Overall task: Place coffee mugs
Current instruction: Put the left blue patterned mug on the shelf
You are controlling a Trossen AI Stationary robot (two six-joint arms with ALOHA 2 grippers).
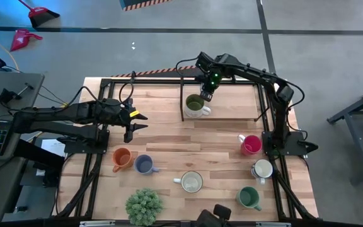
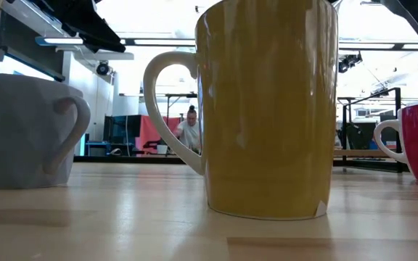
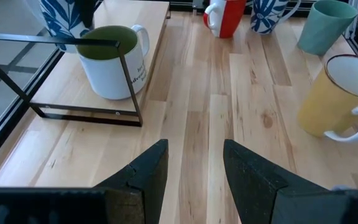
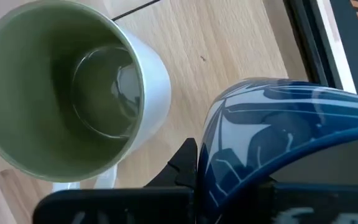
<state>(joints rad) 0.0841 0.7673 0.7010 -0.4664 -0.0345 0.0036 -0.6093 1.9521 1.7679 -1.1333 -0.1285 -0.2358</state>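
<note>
Pale wooden planks make up the surface [image 1: 169,142], ringed by a black frame. My right hand [image 1: 206,94] is clenched on a glossy blue-and-white patterned mug [image 4: 278,143], holding it just beside the white mug with the olive inside [image 1: 196,106] on the raised board, likely to set them side by side. My left hand [image 1: 135,123] hangs released. Other smooth round mugs wait nearer the front.

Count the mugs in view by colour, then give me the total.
White mug, green inside: 1
Blue-patterned white mugs: 2
Magenta mug: 1
Green mug: 1
Yellow mug: 1
Orange mug: 1
Blue-grey mug: 1
Total: 8 mugs
</note>
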